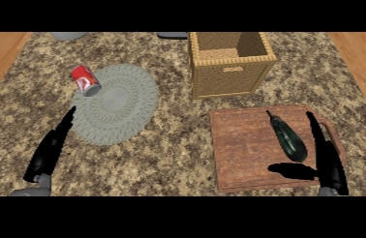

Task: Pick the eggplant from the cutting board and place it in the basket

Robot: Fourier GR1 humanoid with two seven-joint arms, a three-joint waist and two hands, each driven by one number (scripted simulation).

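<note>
On the cutting board, toward its right edge, lies the eggplant, dark green-black and slender. Its long axis runs from the board's far edge toward the near right corner, the thin stem end pointing away toward the far edge and the broader rounded end toward the near side. The eggplant lies flat and touches no hand. Just right of it, along the board's right edge, the right hand extends over the wood with its fingers straight and pressed together, pointing away toward the far edge, close beside the eggplant but apart from it; its thumb is spread out to the left over the board, just on the near side of the eggplant. The board itself is reddish-brown wood and lies on the speckled counter at the near right. Beyond the board's far edge stands the basket, woven and square, upright, open at the top; nothing shows inside it. To the left of the basket lies a round grey placemat, and a red can lies on its side at the mat's far left rim. At the counter's near left, the left hand is held out with straight fingers together, empty, its tips close to the mat's left rim.
</note>
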